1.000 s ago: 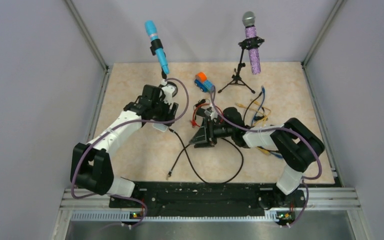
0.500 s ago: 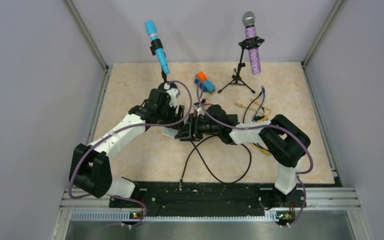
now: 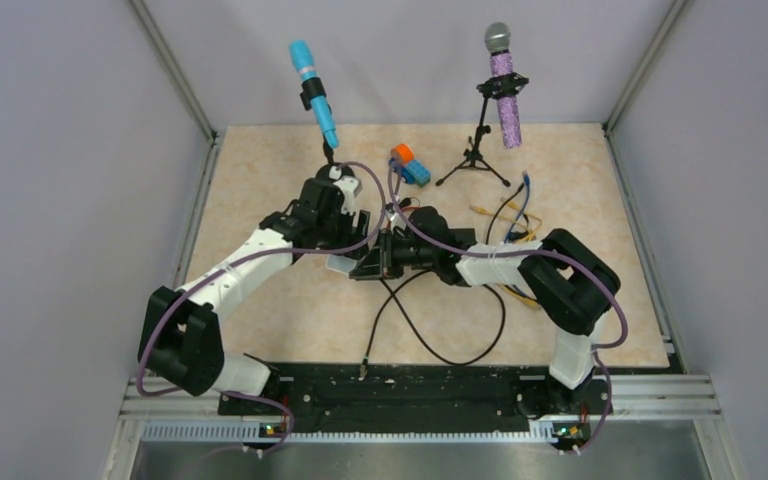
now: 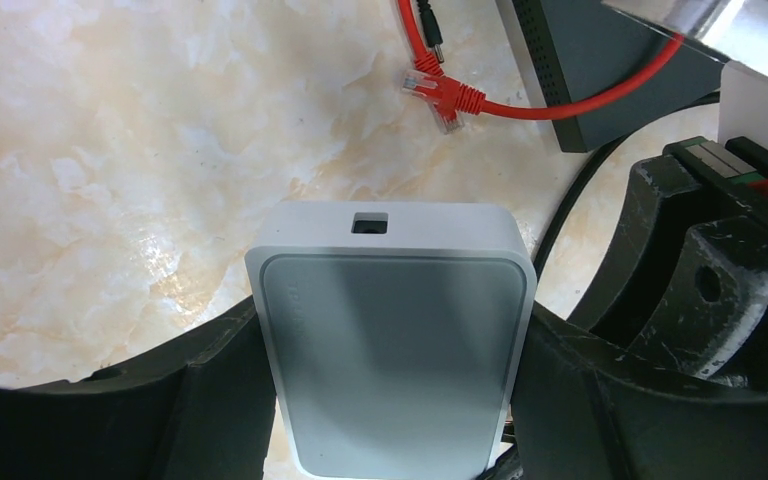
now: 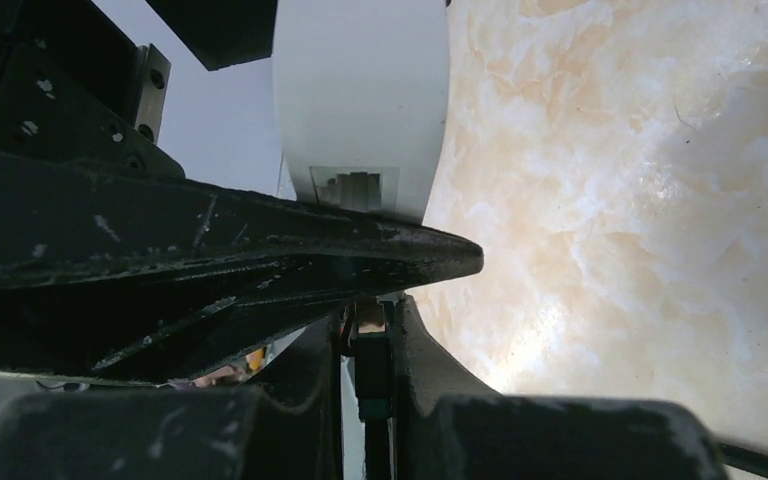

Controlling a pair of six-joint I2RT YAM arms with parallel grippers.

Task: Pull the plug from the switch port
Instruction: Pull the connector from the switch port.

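Note:
My right gripper (image 5: 372,330) is shut on a small black plug (image 5: 373,375) with a pale tip. The tip runs up behind a scratched black wedge (image 5: 260,265) that crosses the right wrist view. I cannot tell what the tip sits in. The switch port is hidden. A flat black box (image 4: 610,80) lies at the top right of the left wrist view. My left gripper (image 4: 395,320) is shut on a white flat box (image 4: 390,360). From above, both grippers (image 3: 338,250) (image 3: 372,262) meet at mid-table.
A red cable (image 4: 450,90) lies over the black box's edge. A black cable (image 3: 430,345) loops toward the near edge. A blue microphone (image 3: 312,90), a purple microphone on a stand (image 3: 505,95), a toy car (image 3: 410,165) and loose cables (image 3: 515,225) stand behind.
My right arm swung left up to the left gripper and its jaws closed on the plug. The left arm shifted slightly right and toward the near edge. The black cable loop slid slightly right.

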